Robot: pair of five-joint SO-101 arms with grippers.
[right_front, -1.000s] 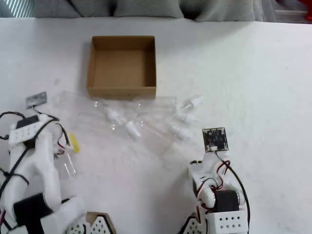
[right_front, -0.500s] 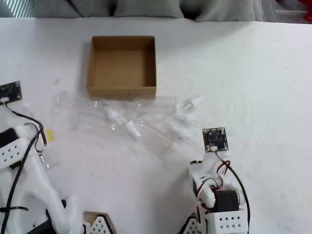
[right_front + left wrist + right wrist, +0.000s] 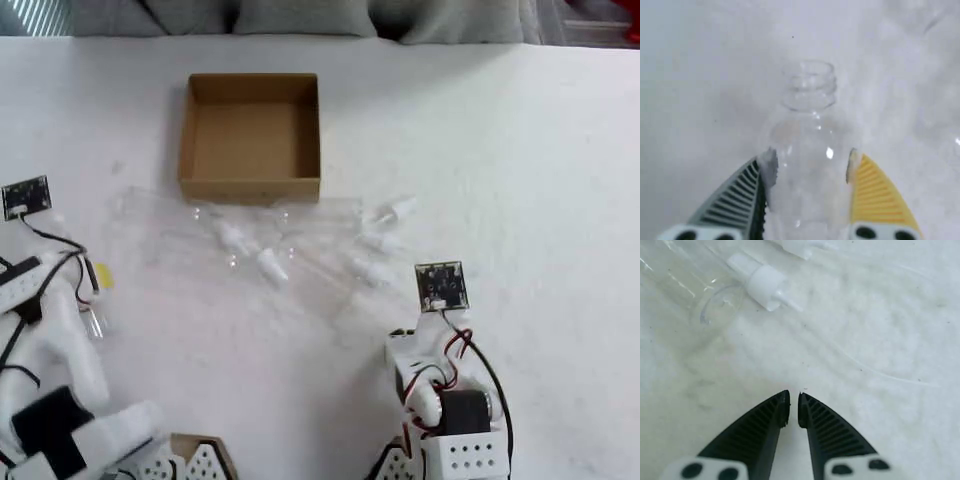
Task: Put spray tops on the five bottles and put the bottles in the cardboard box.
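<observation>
My left gripper (image 3: 808, 157) is shut on a clear bottle (image 3: 807, 130) with an open neck and no top; its grey and yellow fingers press the bottle's sides. In the high view that arm is at the table's left edge, its yellow finger (image 3: 100, 275) showing. The right gripper (image 3: 792, 407) is shut with nothing in it, low over the white table, short of a white spray top (image 3: 765, 282). The empty cardboard box (image 3: 250, 135) stands at the back. Clear bottles and white spray tops (image 3: 270, 265) lie in front of it.
More spray tops (image 3: 400, 210) lie right of the middle, just beyond the right arm's camera board (image 3: 440, 285). The clear bottles (image 3: 160, 215) on the white cloth are hard to make out. The table's far right is bare cloth.
The left arm has swung to the left with the bottle in its gripper, away from the pile. The right arm has not moved.
</observation>
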